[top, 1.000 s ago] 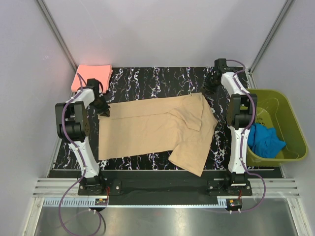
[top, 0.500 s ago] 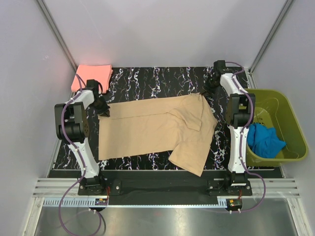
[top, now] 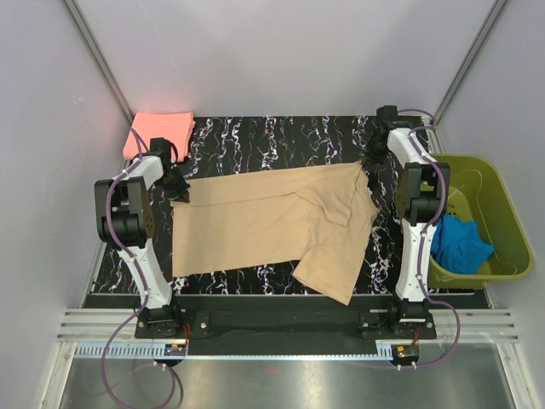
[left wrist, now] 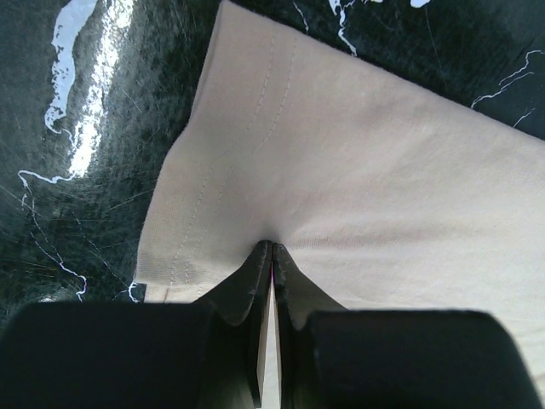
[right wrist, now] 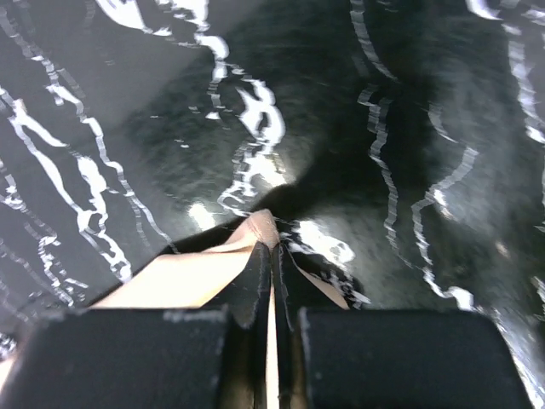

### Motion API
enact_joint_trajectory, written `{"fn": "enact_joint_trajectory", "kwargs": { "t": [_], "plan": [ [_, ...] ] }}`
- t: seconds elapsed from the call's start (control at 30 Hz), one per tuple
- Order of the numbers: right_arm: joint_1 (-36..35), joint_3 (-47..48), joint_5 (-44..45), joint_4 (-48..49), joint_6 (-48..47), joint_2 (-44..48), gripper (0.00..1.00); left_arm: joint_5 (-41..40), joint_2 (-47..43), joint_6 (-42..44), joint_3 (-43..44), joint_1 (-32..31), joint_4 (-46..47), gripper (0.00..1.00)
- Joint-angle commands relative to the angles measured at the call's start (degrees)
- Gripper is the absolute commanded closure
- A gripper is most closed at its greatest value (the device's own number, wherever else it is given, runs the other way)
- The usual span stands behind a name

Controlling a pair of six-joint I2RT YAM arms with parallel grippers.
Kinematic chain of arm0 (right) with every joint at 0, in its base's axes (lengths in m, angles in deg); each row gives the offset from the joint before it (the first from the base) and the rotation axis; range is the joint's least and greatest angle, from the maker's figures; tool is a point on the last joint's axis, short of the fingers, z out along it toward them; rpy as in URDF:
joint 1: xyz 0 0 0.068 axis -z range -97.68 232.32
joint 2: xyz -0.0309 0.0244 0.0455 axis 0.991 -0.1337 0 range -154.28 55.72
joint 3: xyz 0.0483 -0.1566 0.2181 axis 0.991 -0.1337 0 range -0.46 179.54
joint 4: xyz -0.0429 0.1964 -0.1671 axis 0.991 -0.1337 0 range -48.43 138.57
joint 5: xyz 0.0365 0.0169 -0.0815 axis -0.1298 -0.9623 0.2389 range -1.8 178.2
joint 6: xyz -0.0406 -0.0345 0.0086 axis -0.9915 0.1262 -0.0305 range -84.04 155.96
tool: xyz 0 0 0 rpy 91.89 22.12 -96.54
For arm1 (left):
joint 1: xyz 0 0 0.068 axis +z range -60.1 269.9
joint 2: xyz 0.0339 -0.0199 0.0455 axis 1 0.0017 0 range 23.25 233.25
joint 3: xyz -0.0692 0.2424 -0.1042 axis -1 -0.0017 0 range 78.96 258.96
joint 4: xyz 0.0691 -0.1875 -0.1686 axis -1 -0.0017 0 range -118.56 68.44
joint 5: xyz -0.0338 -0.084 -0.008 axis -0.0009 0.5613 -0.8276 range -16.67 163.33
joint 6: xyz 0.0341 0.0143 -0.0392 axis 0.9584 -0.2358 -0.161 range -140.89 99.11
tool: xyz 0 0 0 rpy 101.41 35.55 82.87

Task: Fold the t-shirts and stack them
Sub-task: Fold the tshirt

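Tan t-shirt (top: 264, 223) lies spread on tabletop (top: 255, 136), long axis running leftward from the basket (top: 464, 158); left gripper (top: 181, 196) and right gripper (top: 368, 164) each pinch a far corner, right one nearer basket.

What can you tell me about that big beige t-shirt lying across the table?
The beige t-shirt is plain, soft-looking cloth with stitched lines along its hem. It lies spread sideways on the black marbled table, mostly flat, a sleeve folded over its body near the right end. The left arm's fingers are pinched shut on its far-left corner; the right arm's fingers pinch its far-right corner.
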Motion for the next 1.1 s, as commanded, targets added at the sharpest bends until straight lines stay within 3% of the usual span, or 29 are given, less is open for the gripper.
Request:
{"fn": "enact_joint_trajectory", "kwargs": {
  "t": [0.0,0.27,0.33,0.37,0.5,0.67,0.8,0.83,0.9,0.93,0.97,1.0,1.07],
  "plan": [
    [0.93,-1.68,10.61,0.6,1.65,5.42,1.0,-3.46,1.89,0.42,-1.72,0.5,-0.43,0.91],
    [1.29,1.21,7.55,2.53,-0.12,4.19,0.94,-2.76,0.22,1.04,1.96,0.42,-1.13,0.91],
    [1.29,1.39,5.88,1.84,0.06,4.46,0.85,-2.23,-0.31,0.95,3.28,0.42,-1.83,0.9],
    [1.29,2.52,3.69,1.05,-0.2,4.37,0.72,-2.05,-0.66,0.87,4.59,0.42,-2.45,0.9],
    [1.29,6.65,2.01,-6.05,-0.99,4.63,0.52,-1.0,-1.89,1.04,6.98,0.42,-3.77,0.84],
    [1.29,5.27,2.0,-9.68,-3.1,8.93,0.41,1.2,-2.94,1.04,7.33,-0.02,-4.3,0.8],
    [1.2,-2.81,-4.4,-8.37,-4.86,15.07,0.42,1.81,-3.47,1.04,6.19,-0.9,-4.3,0.8],
    [1.2,-7.7,-5.28,-7.49,-5.12,16.22,0.46,2.16,-3.73,0.87,5.75,-1.25,-4.21,0.8],
    [1.2,-12.91,-7.4,-3.29,-4.43,19.73,0.61,2.52,-4.44,0.87,4.17,-1.43,-3.95,0.8],
    [1.2,-17.03,-8.45,-1.96,-4.07,20.62,0.81,2.6,-4.87,0.78,3.3,-1.52,-3.86,0.8],
    [1.2,-18.29,-12.2,-1.16,-3.98,21.06,0.91,2.69,-4.97,0.86,3.03,-1.69,-3.77,0.8],
    [1.2,-19.17,-14.41,-0.89,-4.07,21.33,0.98,2.95,-5.05,0.87,2.59,-1.6,-3.51,0.8],
    [0.94,-21.54,-18.11,-1.42,-4.68,21.68,1.0,3.92,-5.49,0.87,1.71,-1.87,-3.16,0.8]
  ]
}}
